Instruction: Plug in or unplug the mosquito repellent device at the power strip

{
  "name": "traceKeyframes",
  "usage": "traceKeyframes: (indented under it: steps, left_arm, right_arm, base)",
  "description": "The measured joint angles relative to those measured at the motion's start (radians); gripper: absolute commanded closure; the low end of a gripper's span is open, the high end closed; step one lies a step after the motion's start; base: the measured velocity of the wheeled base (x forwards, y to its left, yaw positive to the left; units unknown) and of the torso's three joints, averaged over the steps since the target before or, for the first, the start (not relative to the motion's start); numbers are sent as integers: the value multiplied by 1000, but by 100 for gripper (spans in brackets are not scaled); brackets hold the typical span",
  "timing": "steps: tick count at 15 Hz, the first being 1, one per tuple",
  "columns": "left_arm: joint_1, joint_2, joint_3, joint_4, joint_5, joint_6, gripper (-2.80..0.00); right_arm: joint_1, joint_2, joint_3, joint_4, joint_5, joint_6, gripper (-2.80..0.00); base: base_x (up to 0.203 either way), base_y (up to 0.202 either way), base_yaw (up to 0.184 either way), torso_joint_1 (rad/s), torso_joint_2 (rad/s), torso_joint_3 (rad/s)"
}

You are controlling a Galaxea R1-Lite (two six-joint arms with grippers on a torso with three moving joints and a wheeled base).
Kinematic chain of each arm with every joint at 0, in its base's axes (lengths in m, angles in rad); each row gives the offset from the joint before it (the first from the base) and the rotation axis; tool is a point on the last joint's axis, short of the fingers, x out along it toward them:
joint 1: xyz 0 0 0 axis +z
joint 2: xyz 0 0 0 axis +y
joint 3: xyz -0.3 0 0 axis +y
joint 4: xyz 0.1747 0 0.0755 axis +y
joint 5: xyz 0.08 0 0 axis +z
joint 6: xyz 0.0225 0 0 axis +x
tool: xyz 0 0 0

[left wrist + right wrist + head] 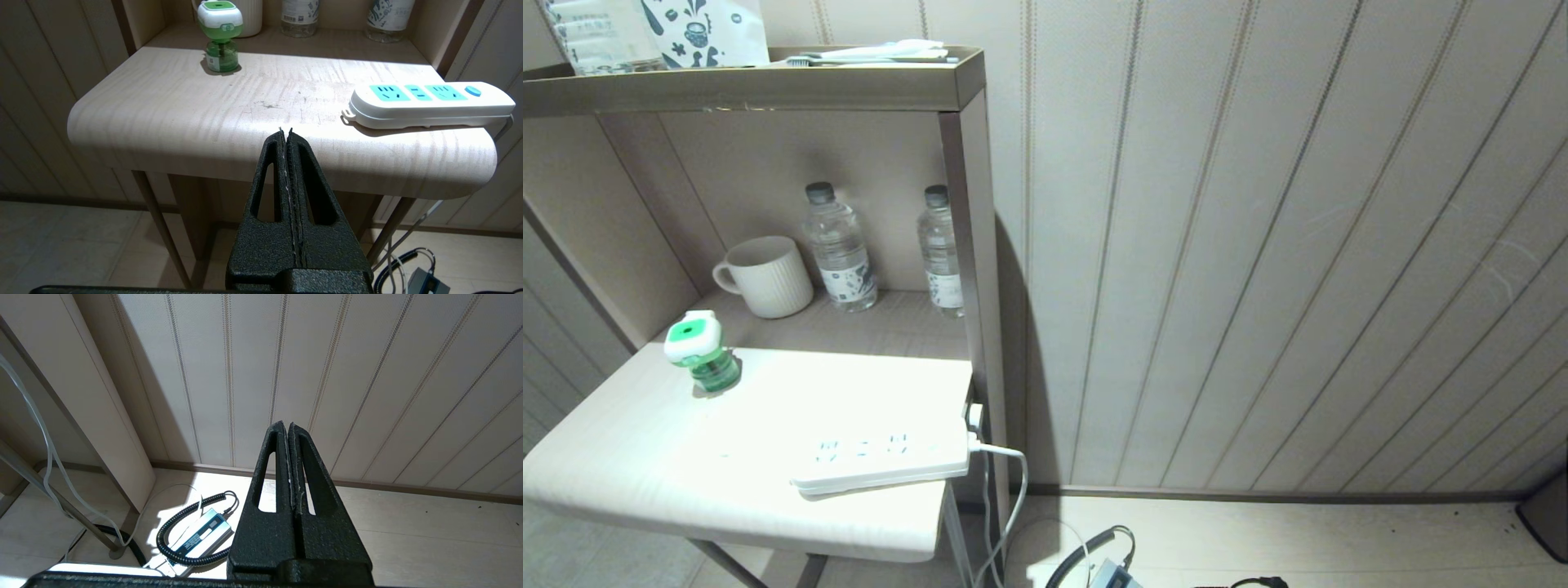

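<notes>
A pale wooden table (645, 482) is set under a shelf unit against a striped panelled wall (1258, 245). The mosquito repellent device (698, 351) is stood upright on the table's far left part, unplugged, well apart from the power strip (882, 464), which is laid flat at the table's front right edge with its white cord (1005, 490) dropped off the right end to the floor. A ribbed mug (768, 276) and two water bottles (840, 249) are placed on the shelf behind the device.

The left gripper (285, 131) is held low, in front of the table's near edge, pointed roughly level toward the table; its fingers are pressed together with nothing between them. The device is seen far beyond it and off to one side, the strip nearer on the other side; neither is touched. The right gripper (284, 425) is aimed at the wall and floor beside the table, fingers likewise pressed together, empty.

Neither gripper is caught in the head view. The strip's pale blue sockets and round button are shown clearly only in the left wrist view. A coiled black cable (179, 543) around a small blue-grey box on the floor is shown fully only in the right wrist view.
</notes>
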Motion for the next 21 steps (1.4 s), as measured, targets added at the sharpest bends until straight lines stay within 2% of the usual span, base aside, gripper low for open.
traceKeyframes:
  steps: [21]
  left_arm:
    - [0,0,0,0,0,0,0]
  right_arm:
    - [-1,9,5,-10,-17,21,0]
  base:
    - [0,0,0,0,0,0]
